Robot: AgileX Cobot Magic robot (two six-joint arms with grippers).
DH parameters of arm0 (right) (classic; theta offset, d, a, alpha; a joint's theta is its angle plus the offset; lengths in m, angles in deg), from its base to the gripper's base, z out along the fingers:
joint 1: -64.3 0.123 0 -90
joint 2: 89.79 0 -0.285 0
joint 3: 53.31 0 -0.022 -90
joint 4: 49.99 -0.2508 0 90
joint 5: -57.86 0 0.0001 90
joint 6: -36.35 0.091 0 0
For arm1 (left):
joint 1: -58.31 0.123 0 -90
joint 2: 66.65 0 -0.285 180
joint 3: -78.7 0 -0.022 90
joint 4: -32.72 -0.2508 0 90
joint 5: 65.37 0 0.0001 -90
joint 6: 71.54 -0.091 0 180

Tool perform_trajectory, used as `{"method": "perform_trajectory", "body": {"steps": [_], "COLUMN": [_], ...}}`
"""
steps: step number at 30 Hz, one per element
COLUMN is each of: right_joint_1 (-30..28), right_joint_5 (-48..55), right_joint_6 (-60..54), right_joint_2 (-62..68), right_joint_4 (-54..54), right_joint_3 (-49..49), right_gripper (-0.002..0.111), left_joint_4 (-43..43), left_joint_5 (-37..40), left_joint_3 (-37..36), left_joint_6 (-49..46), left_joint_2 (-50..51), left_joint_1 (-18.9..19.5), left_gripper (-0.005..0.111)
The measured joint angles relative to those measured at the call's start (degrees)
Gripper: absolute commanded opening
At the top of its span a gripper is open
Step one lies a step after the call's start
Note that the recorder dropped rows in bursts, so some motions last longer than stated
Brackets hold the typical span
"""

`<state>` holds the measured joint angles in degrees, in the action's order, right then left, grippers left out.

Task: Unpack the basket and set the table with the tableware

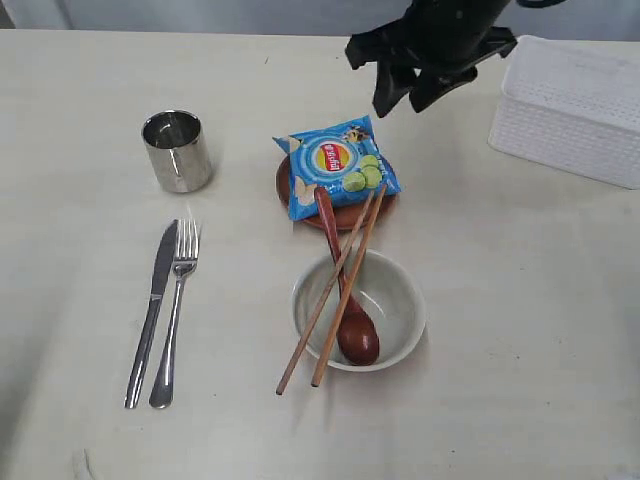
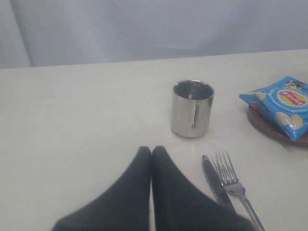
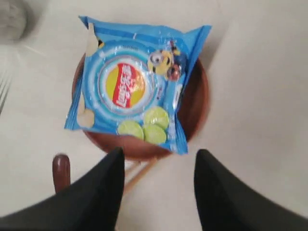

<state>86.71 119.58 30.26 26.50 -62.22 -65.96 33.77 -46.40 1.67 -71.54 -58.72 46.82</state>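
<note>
The white basket [image 1: 570, 110] stands at the far right of the table [image 1: 520, 330]. A steel cup [image 1: 177, 150] is at the left, with a knife [image 1: 152, 310] and a fork [image 1: 175, 320] side by side in front of it. The chopsticks [image 1: 335, 300] and the dark spoon [image 1: 358, 338] lean across the pale bowl [image 1: 405, 300] onto the brown plate [image 1: 345, 215]. My right gripper [image 1: 405, 100] hovers open above that plate [image 3: 195, 110], empty. My left gripper [image 2: 151, 149] is shut on nothing, high over the table short of the cup [image 2: 192, 108] and the knife [image 2: 216, 185].
A blue chip bag [image 1: 338, 165] lies on the plate and covers most of it; the right wrist view shows the bag [image 3: 132, 86] just beyond the open fingertips. The left arm is outside the exterior view.
</note>
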Motion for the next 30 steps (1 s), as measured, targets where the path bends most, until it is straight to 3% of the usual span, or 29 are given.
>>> {"method": "perform_trajectory", "body": {"steps": [1,3,4,6,10,12,15,17,19,25,30], "right_joint_1": [0.0,0.0,0.3,1.8,13.9,17.2,17.4,15.3,12.3,7.6,7.4], "right_joint_5": [3.4,4.5,2.0,1.3,-4.1,-9.6,-13.9,-17.2,-18.6,-13.3,-16.2], "right_joint_6": [0.4,-0.3,-3.5,-6.0,-9.0,-6.5,1.1,8.4,9.0,-5.6,-12.3], "right_joint_2": [-2.2,-10.7,-19.2,-22.1,-24.9,-25.0,-25.0,-24.5,-21.7,-7.9,0.2], "right_joint_4": [2.4,4.5,-2.2,-6.0,-8.1,-2.3,9.6,20.2,23.6,20.2,18.2], "right_joint_3": [0.8,11.0,22.0,26.6,36.9,36.5,34.3,31.6,28.5,19.2,15.0], "right_gripper": [0.0,0.0,0.0,0.0,0.0,0.0,0.0,0.0,0.0,0.0,0.0], "left_joint_4": [0.0,0.0,0.0,0.0,0.0,0.0,0.0,0.0,0.0,0.0,0.0], "left_joint_5": [0.0,0.0,0.0,0.0,0.0,0.0,0.0,0.0,0.0,0.0,0.0], "left_joint_3": [0.0,0.0,0.0,0.0,0.0,0.0,0.0,0.0,0.0,0.0,0.0], "left_joint_6": [0.0,0.0,0.0,0.0,0.0,0.0,0.0,0.0,0.0,0.0,0.0], "left_joint_2": [0.0,0.0,0.0,0.0,0.0,0.0,0.0,0.0,0.0,0.0,0.0], "left_joint_1": [0.0,0.0,0.0,0.0,0.0,0.0,0.0,0.0,0.0,0.0,0.0], "left_gripper": [0.0,0.0,0.0,0.0,0.0,0.0,0.0,0.0,0.0,0.0,0.0]}}
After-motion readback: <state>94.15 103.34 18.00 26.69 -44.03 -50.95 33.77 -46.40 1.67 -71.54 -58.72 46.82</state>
